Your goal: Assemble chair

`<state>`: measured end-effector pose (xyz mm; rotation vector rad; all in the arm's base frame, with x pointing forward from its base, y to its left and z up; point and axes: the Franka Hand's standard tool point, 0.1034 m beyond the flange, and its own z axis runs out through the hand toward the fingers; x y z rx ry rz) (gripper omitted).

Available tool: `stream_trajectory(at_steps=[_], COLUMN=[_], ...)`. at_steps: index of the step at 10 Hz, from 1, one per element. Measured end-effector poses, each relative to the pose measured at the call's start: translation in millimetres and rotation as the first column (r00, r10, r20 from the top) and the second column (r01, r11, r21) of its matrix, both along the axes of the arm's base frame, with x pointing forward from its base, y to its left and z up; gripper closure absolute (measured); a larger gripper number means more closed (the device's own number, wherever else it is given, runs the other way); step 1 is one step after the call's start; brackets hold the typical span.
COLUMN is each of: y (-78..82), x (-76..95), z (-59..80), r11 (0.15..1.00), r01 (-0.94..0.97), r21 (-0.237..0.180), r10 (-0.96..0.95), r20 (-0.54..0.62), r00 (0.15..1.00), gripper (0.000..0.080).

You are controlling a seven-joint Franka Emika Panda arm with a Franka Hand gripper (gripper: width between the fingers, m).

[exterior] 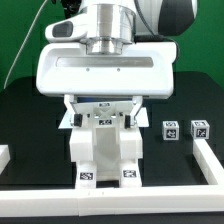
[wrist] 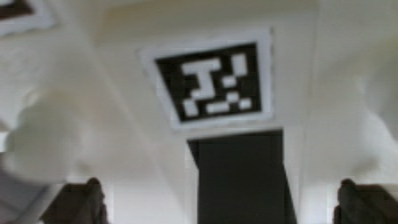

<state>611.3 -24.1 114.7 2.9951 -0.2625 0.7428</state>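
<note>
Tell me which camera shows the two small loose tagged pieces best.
The exterior view: the inner small piece and the outer small piece sit side by side, to the exterior view's right of the chair assembly. The wrist view shows neither, only one whole tag up close and part of another.

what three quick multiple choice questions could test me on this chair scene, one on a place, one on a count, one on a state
1. Where do the small blocks sit from the chair?
A) the exterior view's left
B) the exterior view's right
C) on top of it

2. How many small blocks are there?
A) one
B) four
C) two

3. How do the fingers of the gripper stand?
A) wide apart
B) pressed together
C) clamped on a small block

Answers:
1. B, they stand apart from the chair on that side.
2. C, two tagged cubes sit side by side.
3. A, the wrist view shows a broad gap between them.
</note>
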Motion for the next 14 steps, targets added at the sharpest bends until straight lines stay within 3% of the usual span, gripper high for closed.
stream_trajectory(at_steps=[4,5,6,7,8,12,13,14], y=[29.9,49.8,76.9,93.4,87.3,88.5,102.1,131.7], x=[-5.2,-14.3,-24.0,-30.7,-29.4,-30.8,-45.2,-65.9], z=[43.8,47.6,49.5,50.0,49.1,47.0,40.2,30.9], r11=[0.996,0.992,0.987,0.985,0.988,0.988,0.976,0.954], r01=[0.004,0.031,0.045,0.043,0.033,0.032,0.099,0.184], r21=[0.089,0.123,0.153,0.164,0.152,0.152,0.193,0.237], r10=[-0.001,-0.027,-0.04,-0.036,-0.026,-0.025,-0.082,-0.148], r20=[-0.032,-0.036,-0.041,-0.045,-0.044,-0.048,-0.094,-0.161], r00=[0.999,0.999,0.998,0.998,0.999,0.999,0.992,0.976], gripper=[0.015,0.015,0.015,0.015,0.015,0.015,0.015,0.015])
